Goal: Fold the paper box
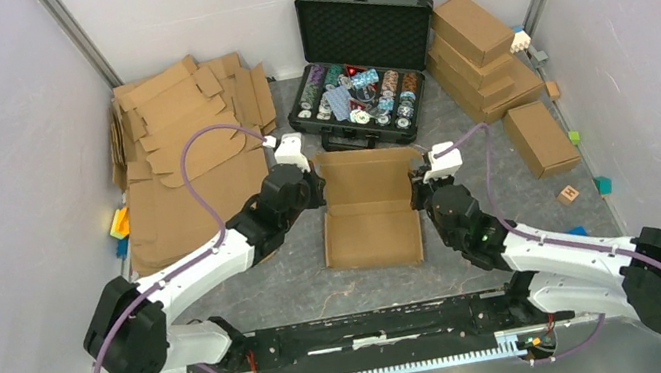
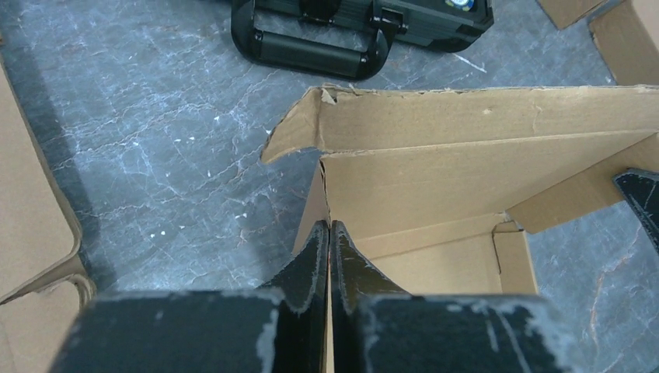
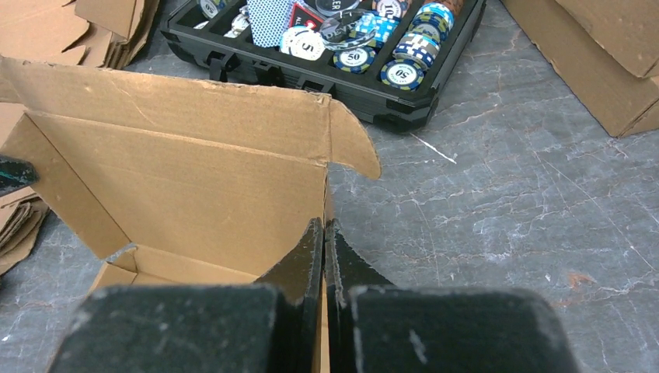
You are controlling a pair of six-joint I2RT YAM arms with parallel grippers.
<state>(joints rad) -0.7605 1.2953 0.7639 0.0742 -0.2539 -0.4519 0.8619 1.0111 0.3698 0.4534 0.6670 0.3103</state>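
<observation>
The paper box [image 1: 370, 223] lies mid-table, a brown cardboard tray with its lid panel [image 1: 367, 171] raised at the far side. My left gripper [image 1: 316, 192] is shut on the lid panel's left side flap [image 2: 315, 206], the cardboard edge pinched between its fingers [image 2: 311, 264]. Over on the opposite side, my right gripper [image 1: 416, 187] is shut on its right side flap [image 3: 328, 203]. In the left wrist view the lid panel [image 2: 482, 140] stands behind the flap, with a rounded tuck ear [image 2: 291, 128] at its corner. The right wrist view shows the matching ear [image 3: 353, 140].
A stack of flat cardboard blanks [image 1: 187, 139] fills the back left. An open black case [image 1: 361, 90] of poker chips sits behind the box. Finished brown boxes [image 1: 482, 55] are stacked at the back right, one more [image 1: 539, 137] lying beside them. Small coloured blocks [image 1: 569, 194] dot the right edge.
</observation>
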